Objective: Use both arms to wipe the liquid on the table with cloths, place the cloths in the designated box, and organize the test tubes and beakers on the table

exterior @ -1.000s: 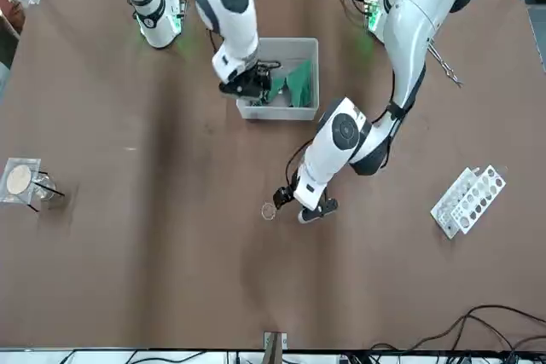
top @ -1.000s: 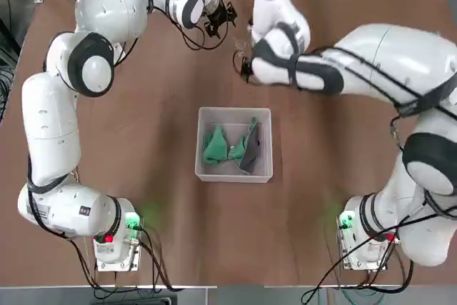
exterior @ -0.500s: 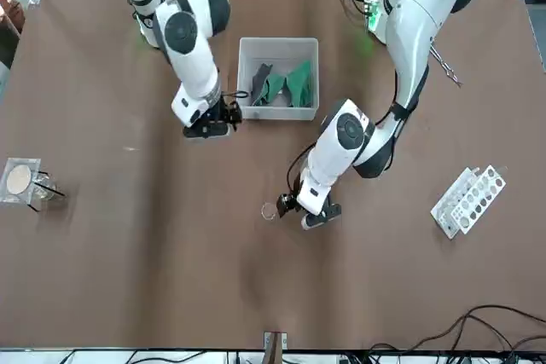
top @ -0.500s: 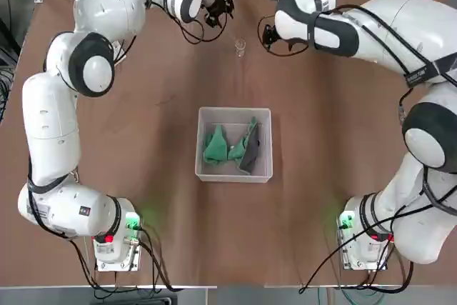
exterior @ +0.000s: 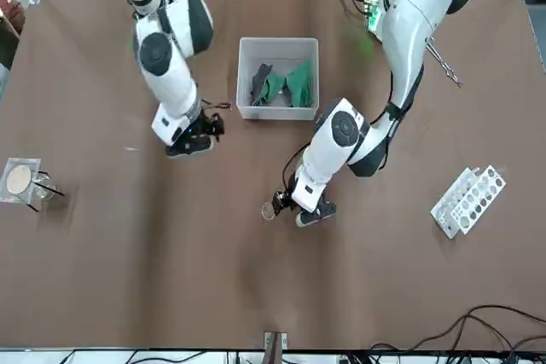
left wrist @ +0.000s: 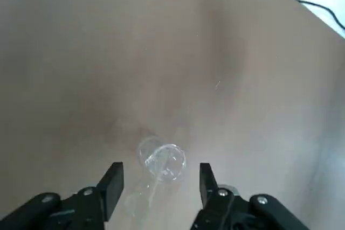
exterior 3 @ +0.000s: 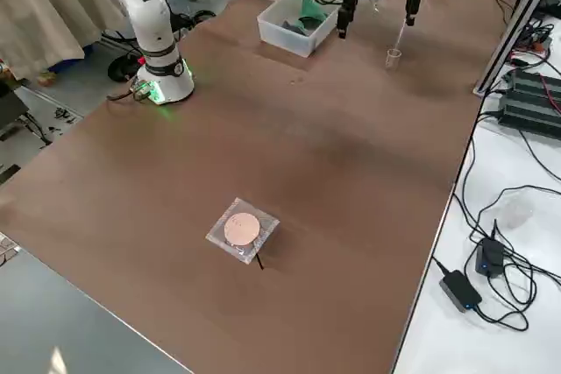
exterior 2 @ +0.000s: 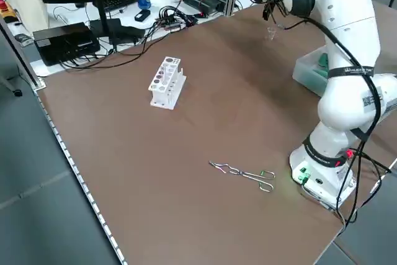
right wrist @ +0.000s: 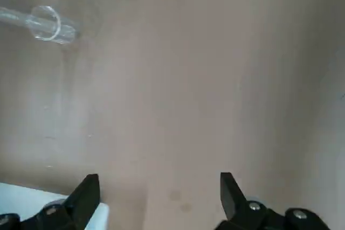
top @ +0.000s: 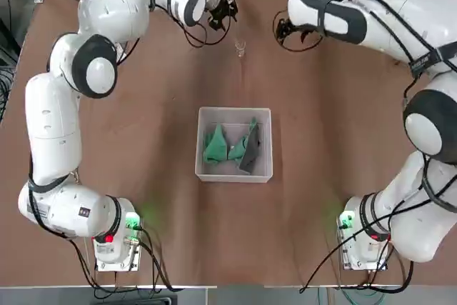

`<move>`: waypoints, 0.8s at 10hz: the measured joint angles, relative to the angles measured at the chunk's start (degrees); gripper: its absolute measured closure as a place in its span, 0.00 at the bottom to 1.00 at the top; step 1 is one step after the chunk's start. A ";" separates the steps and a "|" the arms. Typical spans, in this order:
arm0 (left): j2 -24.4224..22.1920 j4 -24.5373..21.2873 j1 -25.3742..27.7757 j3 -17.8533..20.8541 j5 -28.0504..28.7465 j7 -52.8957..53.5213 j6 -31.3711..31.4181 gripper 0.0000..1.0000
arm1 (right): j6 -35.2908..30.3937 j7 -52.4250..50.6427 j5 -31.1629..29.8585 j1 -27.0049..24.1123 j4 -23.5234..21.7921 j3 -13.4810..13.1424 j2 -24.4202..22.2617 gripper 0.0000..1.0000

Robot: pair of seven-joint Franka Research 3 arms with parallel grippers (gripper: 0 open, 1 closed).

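Brown table (top: pixel 143 176): right gripper (exterior: pixel 189 135) has swung away from the box (top: pixel 235 113), fingers wide; left gripper (left wrist: pixel 159 184) half-open around a clear test tube (left wrist: pixel 161 161).

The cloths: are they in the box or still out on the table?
In. Both green cloths lie crumpled inside the box; none shows on the table.

Right hand (exterior: pixel 189 140) swung away from box (exterior: pixel 278 110) (rightward).

Matt brown table (top: pixel 143 141); clear glass tube (left wrist: pixel 161 161)
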 joint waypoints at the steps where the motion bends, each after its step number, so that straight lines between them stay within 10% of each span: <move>1: 0.00 0.01 0.04 0.15 0.01 0.00 0.03 0.35 | 0.23 -5.31 2.34 -1.91 0.21 0.01 0.03 0.01; 8: 0.89 -0.98 -0.11 1.28 0.15 0.70 -0.11 0.35 | 0.28 -18.64 7.34 -7.07 3.11 0.71 0.13 0.01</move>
